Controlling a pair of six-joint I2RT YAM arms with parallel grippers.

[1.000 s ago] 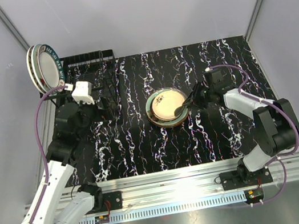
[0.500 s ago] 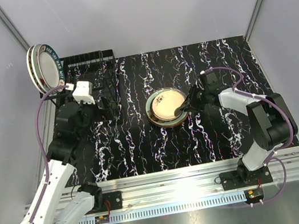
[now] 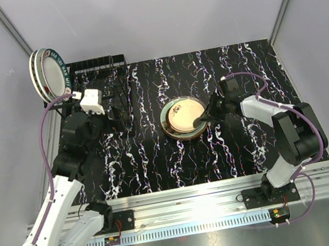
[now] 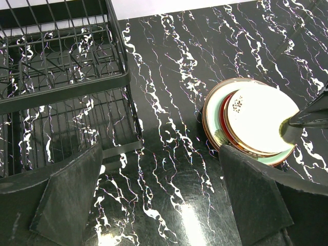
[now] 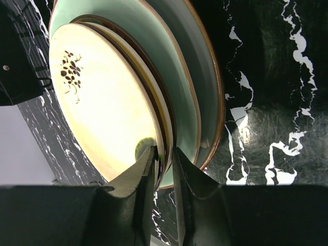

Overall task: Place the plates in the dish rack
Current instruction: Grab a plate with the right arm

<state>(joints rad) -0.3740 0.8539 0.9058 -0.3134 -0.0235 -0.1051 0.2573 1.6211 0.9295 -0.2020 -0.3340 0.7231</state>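
Gripping end, right: your right gripper (image 5: 165, 160) is still part open around the rim of the top plate (image 5: 102, 97). One finger (image 5: 134, 187) lies on the cream face of it, the other (image 5: 193, 192) stands at the outer side of the edge.
Right arm pose: the wrist is low and points to the left. Behind it your right arm (image 3: 294, 135) folds at the elbow near the right edge of the table (image 3: 178, 165) and comes down to its base.
Gripping end, left: your left gripper (image 4: 160, 154) has the jaws wide apart and holds nothing. It hangs over the bare table, just beside the near corner of the dish rack (image 4: 61, 77).
Left arm pose: your left arm (image 3: 59, 195) is stretched long from the near left corner toward the rack, with the wrist tipped nearly level.
Plates on table: the stack of plates (image 3: 183, 118) lies flat in the middle, well apart from the rack. Under the top plate you see a pale green plate (image 5: 192, 82) with a brown rim.
Plates in rack: three plates (image 3: 47, 72) stand on edge at the far left end; the front one has a teal rim.
Hard to see: you cannot count the plates in the stack. The dark figure on the top plate is too small to read. Whether the outer finger reaches under the rim, you cannot tell. In the top view the left fingers are lost against the dark rack. The left wrist view cuts the rack at its left and top.
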